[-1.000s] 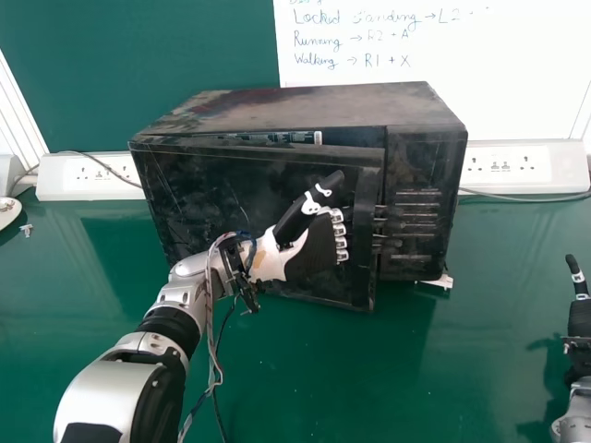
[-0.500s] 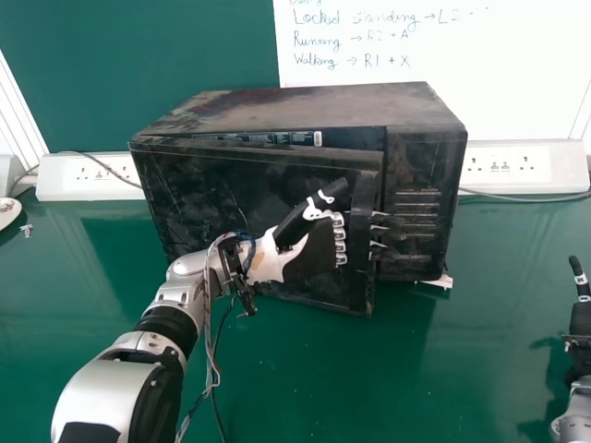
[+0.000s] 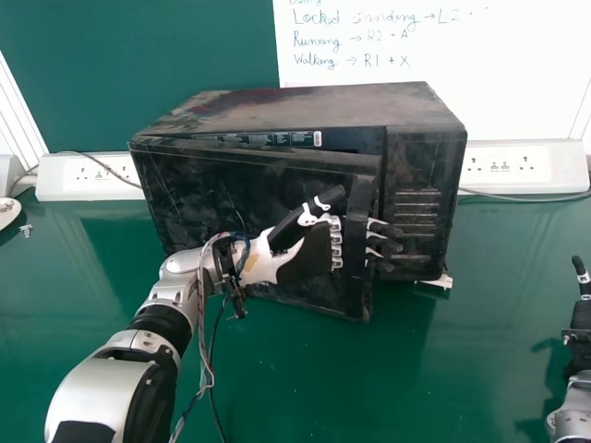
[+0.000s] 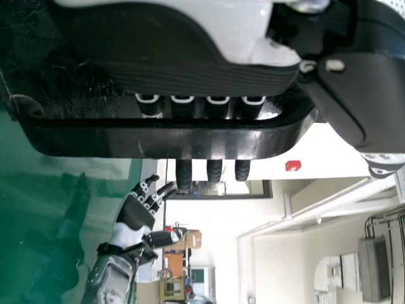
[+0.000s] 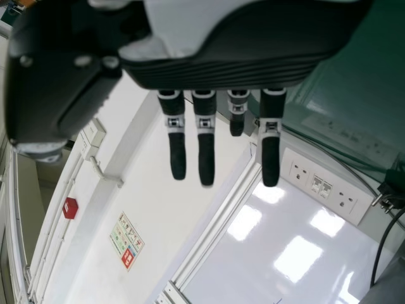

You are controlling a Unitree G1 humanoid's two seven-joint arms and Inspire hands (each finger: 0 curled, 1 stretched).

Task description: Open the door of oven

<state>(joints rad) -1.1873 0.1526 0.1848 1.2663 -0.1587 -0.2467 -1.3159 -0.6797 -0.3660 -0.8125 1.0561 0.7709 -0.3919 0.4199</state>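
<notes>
Fingers (image 3: 386,229) of the left hand (image 3: 309,257) lie straight, slipped behind the upright handle (image 3: 355,245), their tips coming out past its far side in both the head view and the left wrist view; the thumb (image 3: 320,208) is held apart from them, slanting up in front of the door. The handle runs along the right edge of the door (image 3: 222,189), seen from the head, and the door stands ajar, that edge out from the body of the black oven (image 3: 314,106), with a narrow gap along the top. Just beside the handle is the dark front panel (image 3: 416,217) with its pale lines. The oven sits on the green table (image 3: 489,351), a small white piece (image 3: 441,281) at its near right corner. Well apart, at the right edge of the head view, the right hand (image 3: 580,321) is open, its fingers extended. Behind the oven, white socket strips (image 3: 69,175) flank it on both sides, and a whiteboard (image 3: 443,60) with handwriting stands beside a green panel (image 3: 138,65).
</notes>
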